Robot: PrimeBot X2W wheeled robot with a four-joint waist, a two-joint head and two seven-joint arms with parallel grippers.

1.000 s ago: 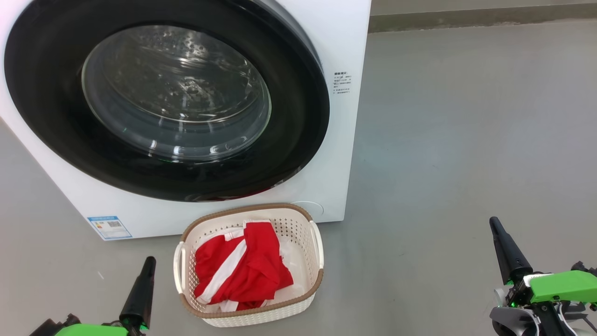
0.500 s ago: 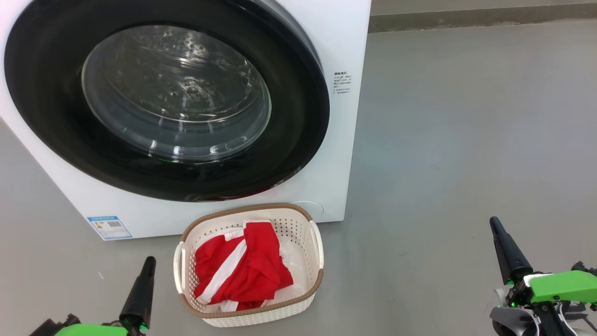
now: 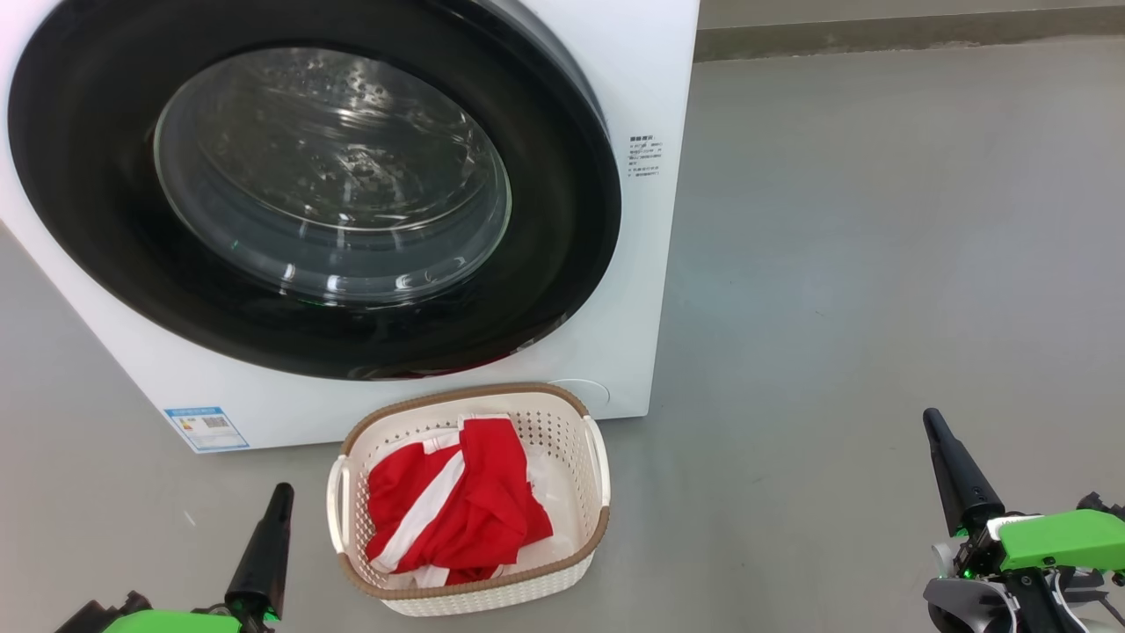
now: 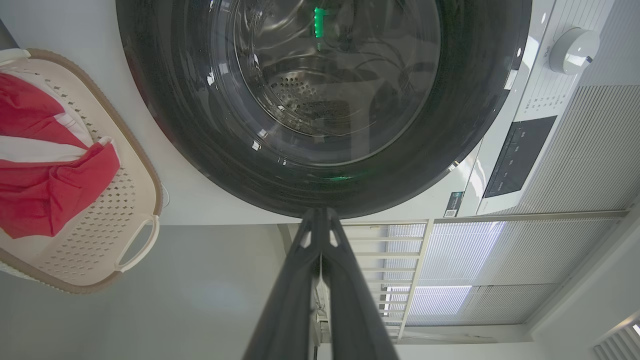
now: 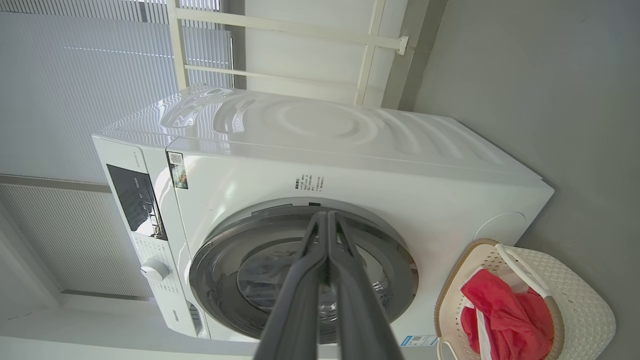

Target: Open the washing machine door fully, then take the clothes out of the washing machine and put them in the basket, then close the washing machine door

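The white washing machine (image 3: 642,79) stands ahead with its black-rimmed round door (image 3: 562,264) flush against the front, glass bowl showing the steel drum. In front of it the cream basket (image 3: 576,422) sits on the floor holding the red clothes (image 3: 475,510) with white stripes. My left gripper (image 3: 281,492) rests shut at the lower left, a short way left of the basket. At the lower right my right gripper (image 3: 930,420) is shut too, well clear of the basket. Both wrist views show fingers pressed together with nothing between them: left gripper (image 4: 320,212), right gripper (image 5: 327,215).
Grey floor (image 3: 879,264) spreads wide to the right of the machine. A wall base (image 3: 879,35) runs along the back. The machine's control panel (image 4: 520,155) and knob (image 4: 572,45) appear in the left wrist view, with window blinds behind.
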